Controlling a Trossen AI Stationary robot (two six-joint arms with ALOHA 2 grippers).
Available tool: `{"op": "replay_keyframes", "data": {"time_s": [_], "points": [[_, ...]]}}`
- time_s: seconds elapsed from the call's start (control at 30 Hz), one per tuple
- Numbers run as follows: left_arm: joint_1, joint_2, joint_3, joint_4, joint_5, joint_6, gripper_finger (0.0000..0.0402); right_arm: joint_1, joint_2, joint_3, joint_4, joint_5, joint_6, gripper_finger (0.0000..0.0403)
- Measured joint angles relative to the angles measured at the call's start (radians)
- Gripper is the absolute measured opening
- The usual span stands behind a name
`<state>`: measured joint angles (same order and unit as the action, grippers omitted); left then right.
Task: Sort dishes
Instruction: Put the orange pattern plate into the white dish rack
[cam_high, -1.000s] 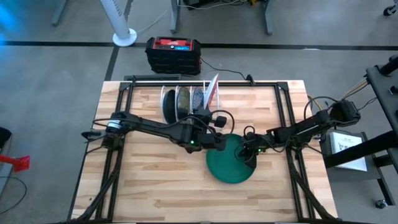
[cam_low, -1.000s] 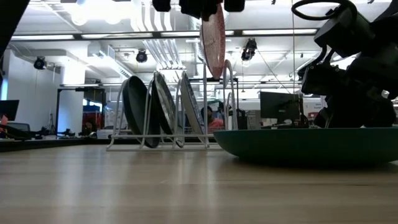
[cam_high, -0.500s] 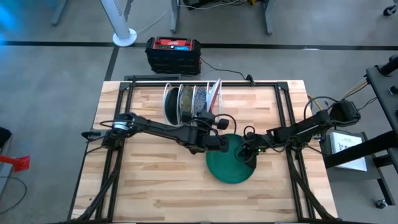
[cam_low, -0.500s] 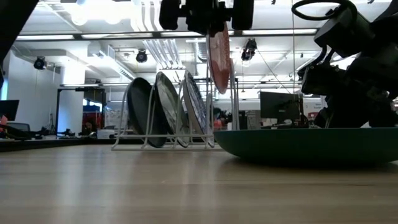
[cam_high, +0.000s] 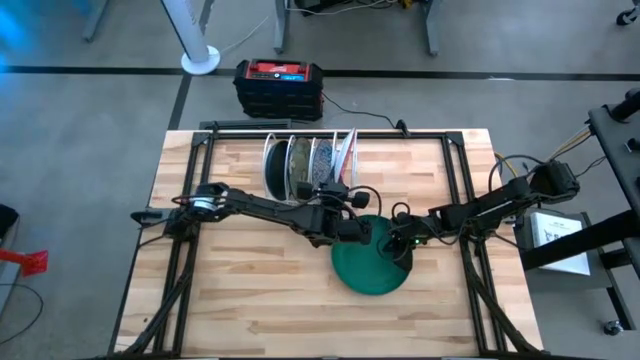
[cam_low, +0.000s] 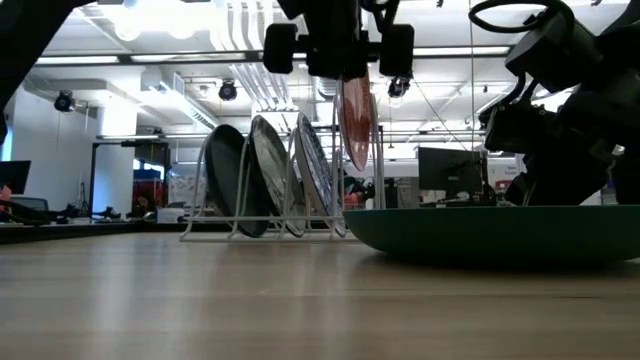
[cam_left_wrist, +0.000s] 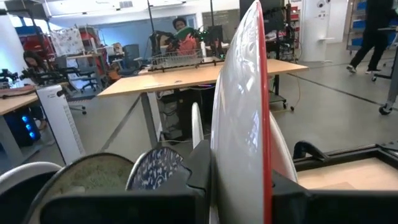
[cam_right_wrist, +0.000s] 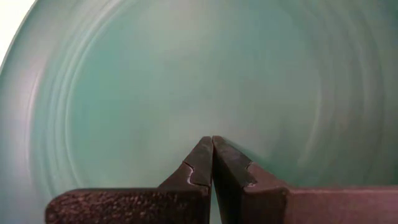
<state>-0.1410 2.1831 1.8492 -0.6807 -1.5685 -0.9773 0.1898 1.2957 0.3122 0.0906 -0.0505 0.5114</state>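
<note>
A white wire rack (cam_high: 300, 178) at the table's far middle holds three dishes on edge: a dark teal one (cam_low: 225, 180), an olive mottled one (cam_low: 268, 175) and a blue speckled one (cam_low: 312, 170). My left gripper (cam_high: 338, 188) is shut on a red-and-white plate (cam_low: 355, 120), which is on edge at the rack's right end, beside the speckled dish. A plain green plate (cam_high: 368, 268) lies flat on the wood right of centre. My right gripper (cam_right_wrist: 212, 142) is shut, its tips pointing down over the green plate's inner face (cam_right_wrist: 186, 74). My left gripper pinches the red-and-white plate's rim (cam_left_wrist: 239, 168) between its two fingers (cam_left_wrist: 199, 171), one on each face. It comes in level from the table's near side. The plate stands on edge, lifted clear, with its lower part down among the rack's wire loops. My right gripper's shut tips are at the green plate's surface; I cannot tell whether they touch it.
Black frame rails (cam_high: 462, 190) run along the table's left and right sides. A red-and-black box (cam_high: 278, 85) and a white fan base (cam_high: 200, 60) stand on the floor beyond the far edge. Bare wood (cam_high: 260, 300) lies toward the near edge.
My left gripper has come down and a little toward the rack with the red-and-white plate. The plate has stayed on edge and now hangs lower, beside the speckled dish. My right gripper has kept still.
</note>
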Motion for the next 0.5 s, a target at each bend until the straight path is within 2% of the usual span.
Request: {"op": "replay_keyframes", "data": {"time_s": [0.5], "points": [[0.011, 0.057, -0.012, 0.0, 0.004, -0.073, 0.0022, 0.0, 0.0, -0.001, -0.002, 0.0, -0.007, 0.0]]}}
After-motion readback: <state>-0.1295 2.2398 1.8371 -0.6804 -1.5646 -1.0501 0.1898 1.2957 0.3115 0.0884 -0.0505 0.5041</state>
